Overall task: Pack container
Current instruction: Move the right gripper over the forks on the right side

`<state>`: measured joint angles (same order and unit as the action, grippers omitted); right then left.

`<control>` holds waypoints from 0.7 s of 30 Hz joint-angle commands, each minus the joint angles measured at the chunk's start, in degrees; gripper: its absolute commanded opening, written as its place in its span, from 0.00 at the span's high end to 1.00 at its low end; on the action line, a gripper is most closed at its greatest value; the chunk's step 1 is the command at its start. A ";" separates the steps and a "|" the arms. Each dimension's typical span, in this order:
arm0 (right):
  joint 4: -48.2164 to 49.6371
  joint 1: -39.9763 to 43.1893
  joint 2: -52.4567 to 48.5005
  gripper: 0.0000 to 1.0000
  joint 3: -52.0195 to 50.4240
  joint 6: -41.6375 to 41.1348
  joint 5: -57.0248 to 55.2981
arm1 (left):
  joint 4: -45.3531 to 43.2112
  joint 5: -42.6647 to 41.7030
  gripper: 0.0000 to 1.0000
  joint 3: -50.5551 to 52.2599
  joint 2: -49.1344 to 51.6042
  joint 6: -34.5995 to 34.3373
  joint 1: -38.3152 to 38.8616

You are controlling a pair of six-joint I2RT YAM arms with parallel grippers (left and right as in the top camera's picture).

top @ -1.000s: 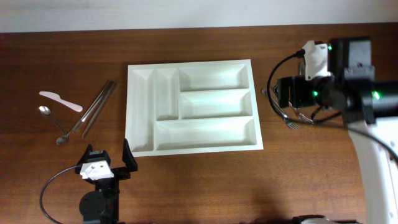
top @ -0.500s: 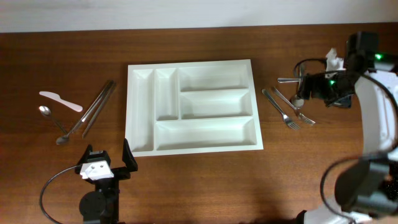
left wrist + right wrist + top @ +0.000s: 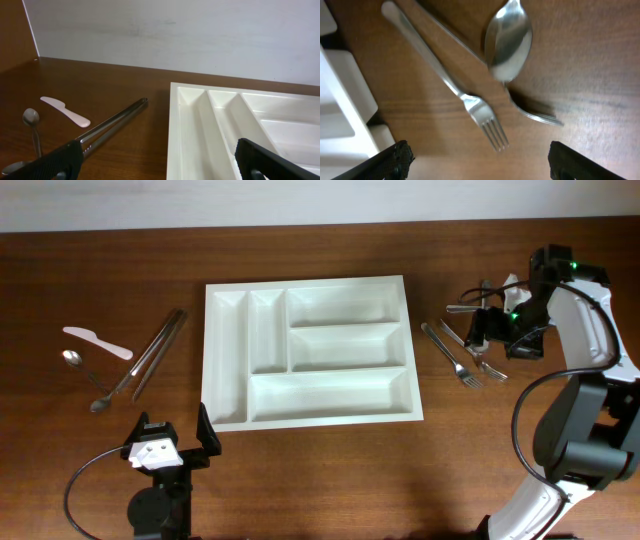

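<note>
Starting at the right gripper (image 3: pixel 480 165): spread wide, holding nothing, looking straight down on a fork (image 3: pixel 455 95) and a spoon (image 3: pixel 510 40). Has swung round within the last second, from high above the cutlery to low over it and aimed down at it. No contact yet, as far as can be told.

Out from there, no shift in the cutlery itself: same fork, same spoon, and what looks like a second fork (image 3: pixel 536 114) poking out beneath the spoon's bowl.

Further out, the container (image 3: pixel 330 395), lying flat just left of that cutlery, all five compartments bare. Meaning for the task: nothing packed so far, only lining up for a first pick, probably the fork nearest the container.

Over to the left gripper (image 3: pixel 172 442): likewise wide open and empty, parked near the container's front left corner, unmoved across that second. Beyond it, well left of the container, waiting: a white knife (image 3: pixel 97 341), a small spoon (image 3: pixel 85 375) and what seem to be a second spoon and a metal knife side by side.
</note>
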<state>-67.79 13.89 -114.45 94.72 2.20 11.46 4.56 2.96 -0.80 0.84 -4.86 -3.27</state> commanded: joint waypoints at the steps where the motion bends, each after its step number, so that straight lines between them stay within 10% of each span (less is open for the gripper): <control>1: 1.18 0.07 -1.20 0.12 0.33 1.36 -1.88 | 0.09 -0.63 0.01 0.28 -0.55 1.09 0.24; 21: 3.19 0.07 -5.92 0.25 -9.22 1.86 -4.42 | 0.09 -0.63 0.01 0.28 -0.55 1.09 0.24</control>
<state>-64.82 13.91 -119.87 88.31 3.70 6.68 4.56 2.96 -0.80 0.84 -4.89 -3.27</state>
